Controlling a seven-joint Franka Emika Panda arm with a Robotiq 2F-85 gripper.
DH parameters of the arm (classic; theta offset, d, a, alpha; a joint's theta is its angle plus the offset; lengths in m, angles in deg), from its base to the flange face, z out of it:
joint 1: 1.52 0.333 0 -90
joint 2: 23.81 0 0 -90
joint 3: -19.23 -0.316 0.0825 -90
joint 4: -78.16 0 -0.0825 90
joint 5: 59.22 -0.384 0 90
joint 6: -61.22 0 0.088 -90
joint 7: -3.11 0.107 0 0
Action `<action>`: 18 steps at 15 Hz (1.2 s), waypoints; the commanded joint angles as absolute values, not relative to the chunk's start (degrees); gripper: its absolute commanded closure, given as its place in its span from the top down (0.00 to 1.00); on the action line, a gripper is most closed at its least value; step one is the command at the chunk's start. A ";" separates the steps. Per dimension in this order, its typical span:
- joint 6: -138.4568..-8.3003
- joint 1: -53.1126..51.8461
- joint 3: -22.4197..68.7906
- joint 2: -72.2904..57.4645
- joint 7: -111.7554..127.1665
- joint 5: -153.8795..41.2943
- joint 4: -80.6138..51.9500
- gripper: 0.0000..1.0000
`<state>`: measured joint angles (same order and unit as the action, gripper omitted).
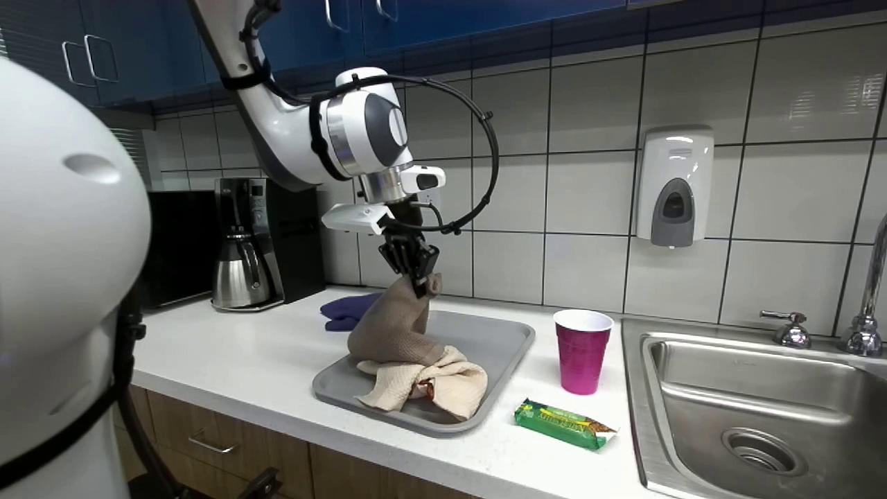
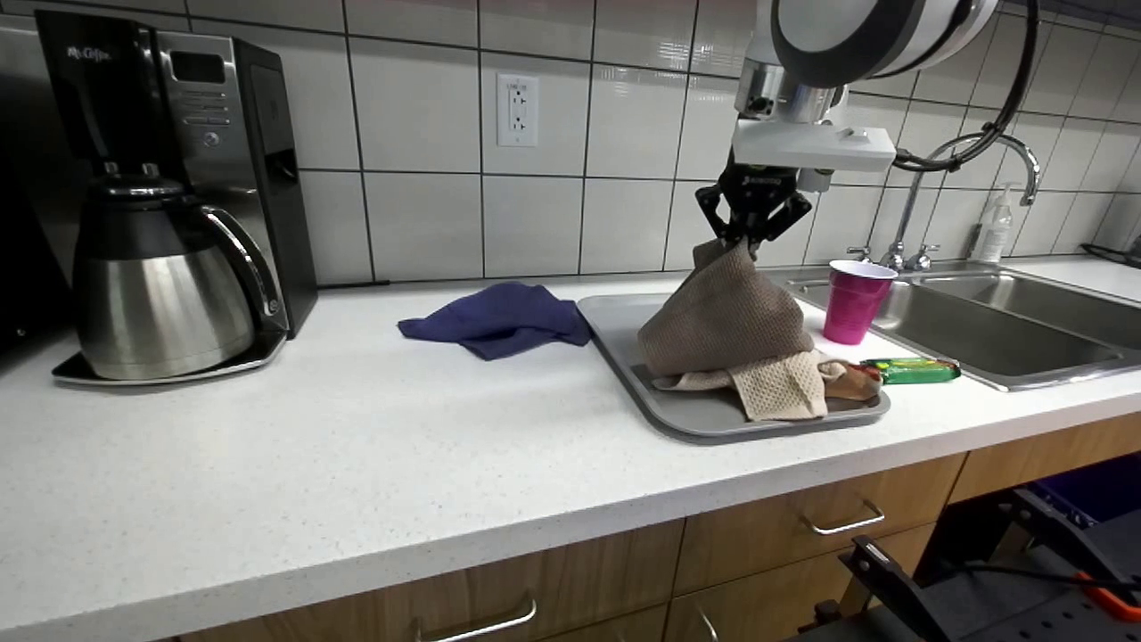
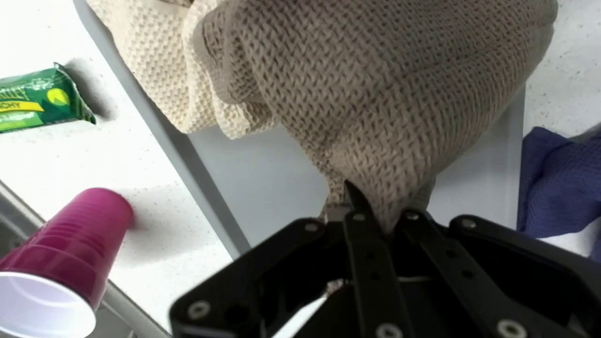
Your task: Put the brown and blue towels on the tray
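My gripper [image 1: 420, 285] is shut on the top of the brown towel [image 1: 395, 322], which hangs from the fingers in a bunched cone. Its lower part rests over a cream cloth on the grey tray [image 1: 488, 339]. The wrist view has the brown towel [image 3: 375, 80] spreading away from the fingertips, with bare tray [image 3: 253, 173] on both sides. In an exterior view the blue towel [image 2: 499, 319] lies crumpled on the counter beside the tray; whether it touches the rim I cannot tell. Part of the blue towel [image 3: 561, 183] shows at the wrist view's right edge.
The cream cloth [image 1: 457, 381] on the tray is partly around something reddish. A magenta cup [image 1: 583, 353] and a green snack bar [image 1: 563, 423] stand between tray and sink [image 1: 641, 388]. The coffee maker [image 2: 214, 134] is at the counter's far end, before the tiled wall.
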<state>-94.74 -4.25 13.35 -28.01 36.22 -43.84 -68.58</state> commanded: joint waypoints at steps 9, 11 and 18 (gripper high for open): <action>-89.09 -1.81 16.36 -22.79 29.73 -55.69 -66.04 0.36; -88.11 -1.75 16.62 -22.88 29.96 -55.62 -65.62 0.43; -86.35 -1.73 17.15 -23.39 30.31 -54.73 -64.19 0.96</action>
<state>-88.93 -2.62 16.31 -22.89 31.69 -54.15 -65.76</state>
